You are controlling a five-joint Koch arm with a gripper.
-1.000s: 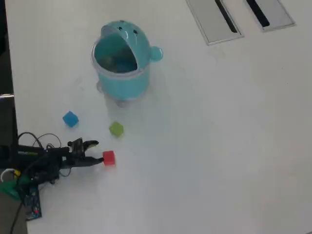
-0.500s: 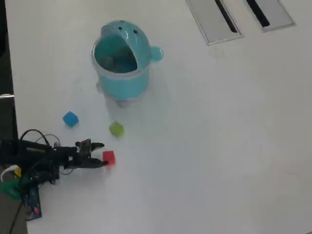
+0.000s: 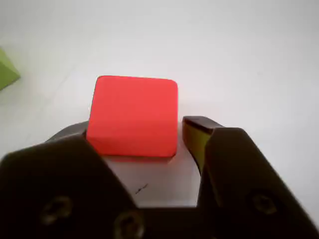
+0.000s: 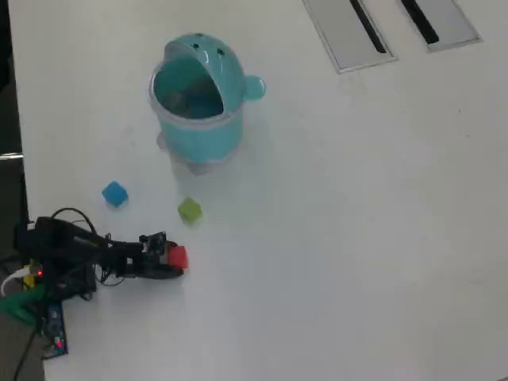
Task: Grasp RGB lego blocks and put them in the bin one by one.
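Observation:
The red block (image 3: 133, 115) lies on the white table between my gripper's (image 3: 138, 130) jaws. The jaws are open; the left one is at the block's side, and the right fingertip (image 3: 195, 130) stands a small gap off it. In the overhead view the gripper (image 4: 169, 259) reaches right from the arm, with the red block (image 4: 178, 256) at its tip. The lime green block (image 4: 190, 210) lies above it and also shows at the left edge of the wrist view (image 3: 7, 74). The blue block (image 4: 115, 194) lies further left. The turquoise whale bin (image 4: 198, 127) stands at the top, its mouth open upward.
The arm's base with cables (image 4: 48, 274) sits at the table's left edge, beside dark floor. Two grey slotted panels (image 4: 345, 36) (image 4: 444, 20) are set in the table at the top right. The white table (image 4: 357, 238) stretches to the right.

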